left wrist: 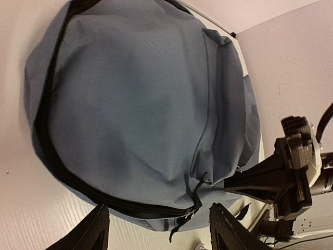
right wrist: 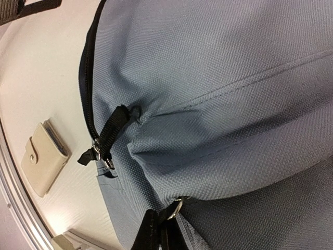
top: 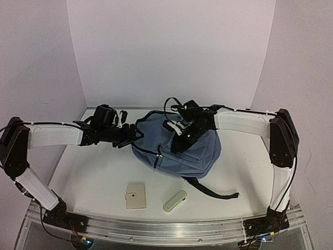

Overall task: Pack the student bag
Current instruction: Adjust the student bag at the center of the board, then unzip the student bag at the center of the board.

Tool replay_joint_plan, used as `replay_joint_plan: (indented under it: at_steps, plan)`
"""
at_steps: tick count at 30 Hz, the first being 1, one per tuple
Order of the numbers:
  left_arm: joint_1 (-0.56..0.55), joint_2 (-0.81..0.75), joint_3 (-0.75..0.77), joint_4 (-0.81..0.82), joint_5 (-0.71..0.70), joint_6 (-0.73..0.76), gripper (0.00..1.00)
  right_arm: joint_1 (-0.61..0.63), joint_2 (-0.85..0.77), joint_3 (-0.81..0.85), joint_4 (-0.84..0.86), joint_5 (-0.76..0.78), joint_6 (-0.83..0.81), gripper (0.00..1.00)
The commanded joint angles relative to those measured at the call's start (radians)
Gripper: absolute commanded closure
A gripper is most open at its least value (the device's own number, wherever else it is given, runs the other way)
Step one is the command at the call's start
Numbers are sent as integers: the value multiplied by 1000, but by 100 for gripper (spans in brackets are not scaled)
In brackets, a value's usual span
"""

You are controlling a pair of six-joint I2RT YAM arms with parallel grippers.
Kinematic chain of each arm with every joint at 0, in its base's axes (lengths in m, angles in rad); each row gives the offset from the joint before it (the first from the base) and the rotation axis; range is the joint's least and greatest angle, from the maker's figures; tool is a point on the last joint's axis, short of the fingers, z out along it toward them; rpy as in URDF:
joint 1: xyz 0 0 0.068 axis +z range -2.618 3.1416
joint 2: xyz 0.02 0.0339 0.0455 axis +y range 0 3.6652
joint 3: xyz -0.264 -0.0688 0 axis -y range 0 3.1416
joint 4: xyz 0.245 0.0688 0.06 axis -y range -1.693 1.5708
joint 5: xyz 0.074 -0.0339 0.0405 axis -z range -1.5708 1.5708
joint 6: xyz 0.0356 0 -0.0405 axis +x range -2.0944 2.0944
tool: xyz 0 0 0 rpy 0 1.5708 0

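The student bag (top: 177, 148) is a slate-blue backpack lying flat at the table's centre back. It fills the left wrist view (left wrist: 135, 104) and the right wrist view (right wrist: 223, 94). My right gripper (top: 179, 143) presses down on its front pocket. Its black fingers (right wrist: 161, 229) are shut on the pocket's metal zipper pull (right wrist: 176, 208). My left gripper (top: 130, 136) is at the bag's left edge and stands open (left wrist: 158, 219). The main zipper's pull (left wrist: 188, 213) lies just beyond the gap between its fingers, untouched. The main zipper looks closed.
A beige snap wallet (top: 136, 196) and a pale green case (top: 175, 200) lie on the table in front of the bag. A black strap (top: 213, 191) trails toward the front right. White walls enclose the table, and a metal rail (top: 166, 229) runs along the near edge.
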State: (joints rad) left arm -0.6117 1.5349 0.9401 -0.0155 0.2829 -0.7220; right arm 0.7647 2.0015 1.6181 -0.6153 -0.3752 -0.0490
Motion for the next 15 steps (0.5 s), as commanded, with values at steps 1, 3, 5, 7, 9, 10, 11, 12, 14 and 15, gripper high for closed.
replay_joint_plan:
  at_steps: [1, 3, 5, 7, 9, 10, 11, 12, 14, 15]
  plan:
    - [-38, -35, -23, 135, 12, 111, 35, -1, -66, 34, 22, 10, 1, 100]
    - [-50, -28, -27, 173, 33, 163, 36, 0, -83, 38, 18, 10, 2, 100]
    - [-67, -13, -21, 196, 45, 235, 36, -1, -92, 42, 14, 13, 5, 100]
    - [-86, 14, -10, 210, 40, 306, 37, -3, -88, 52, 5, 21, 2, 100]
    - [-104, 35, -4, 234, 38, 390, 37, -10, -80, 59, -4, 27, 0, 100]
    - [-108, 43, -11, 261, 34, 416, 37, -16, -77, 66, -10, 27, 2, 100]
    - [-111, 46, -18, 291, 32, 446, 37, -22, -75, 74, -18, 27, 6, 100]
    - [-113, 51, -27, 315, 34, 470, 37, -27, -75, 82, -25, 25, 8, 100]
    - [-119, 57, -30, 348, 30, 532, 38, -36, -80, 93, -37, 25, 10, 100]
    - [-121, 65, -28, 355, 30, 555, 38, -39, -83, 94, -40, 25, 8, 100]
